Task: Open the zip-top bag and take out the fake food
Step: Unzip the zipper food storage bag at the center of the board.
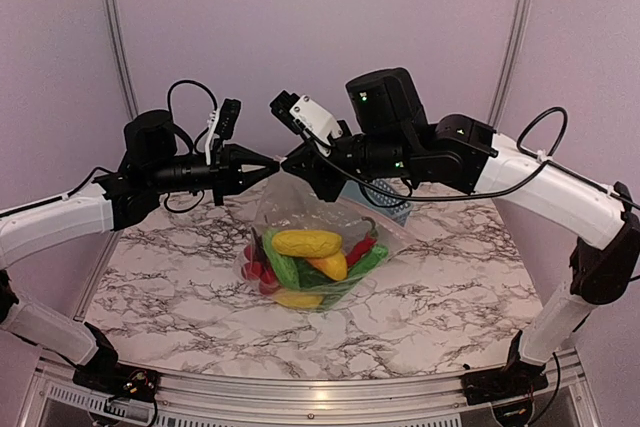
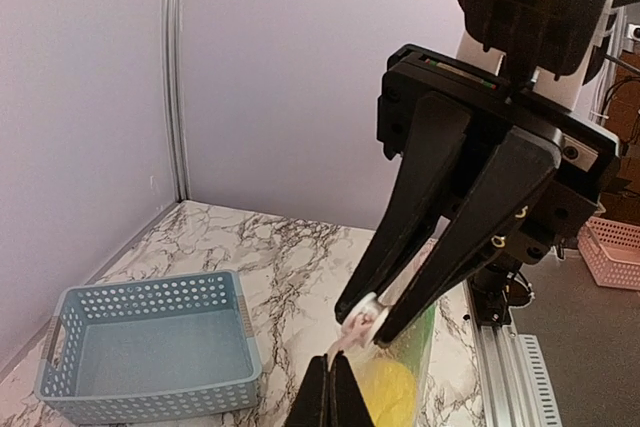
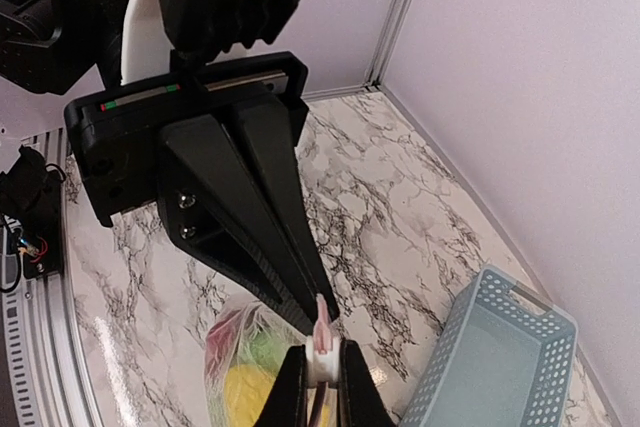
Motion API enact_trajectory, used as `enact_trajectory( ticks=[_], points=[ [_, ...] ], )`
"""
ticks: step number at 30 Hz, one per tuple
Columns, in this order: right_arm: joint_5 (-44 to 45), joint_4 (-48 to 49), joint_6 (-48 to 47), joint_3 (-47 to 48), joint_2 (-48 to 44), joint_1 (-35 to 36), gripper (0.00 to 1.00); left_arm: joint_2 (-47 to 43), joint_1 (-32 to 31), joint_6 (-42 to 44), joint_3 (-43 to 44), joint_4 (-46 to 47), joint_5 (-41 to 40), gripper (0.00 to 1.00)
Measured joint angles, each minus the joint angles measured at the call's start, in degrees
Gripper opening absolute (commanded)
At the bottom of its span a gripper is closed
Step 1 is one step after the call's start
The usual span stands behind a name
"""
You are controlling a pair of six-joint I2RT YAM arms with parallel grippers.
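The clear zip-top bag (image 1: pixel 300 199) hangs over the marble table, held up by its top edge between both grippers. The fake food (image 1: pixel 307 244) fills its bottom: yellow corn, green cucumber, small red fruits. My left gripper (image 1: pixel 268 161) is shut on the bag's pinkish zip strip, as the left wrist view (image 2: pixel 336 382) shows. My right gripper (image 1: pixel 293 163) faces it tip to tip and is shut on the white slider of the zip, as the right wrist view (image 3: pixel 322 372) shows. Yellow and green food shows through the bag in both wrist views (image 2: pixel 392 387) (image 3: pixel 245 392).
A blue-grey lattice basket (image 2: pixel 150 347) stands empty on the table behind the bag; it also shows in the right wrist view (image 3: pixel 500 357) and half hidden in the top view (image 1: pixel 397 211). Purple walls close the back and sides.
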Motion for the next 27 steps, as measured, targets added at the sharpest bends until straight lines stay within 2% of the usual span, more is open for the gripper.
enact_trajectory(
  ticks=[27],
  points=[
    [4.63,-0.48,0.09,-4.63,-1.79,-1.01,0.02,-0.44,0.04,-3.32,-1.81,1.84,-17.94,0.00]
  ],
)
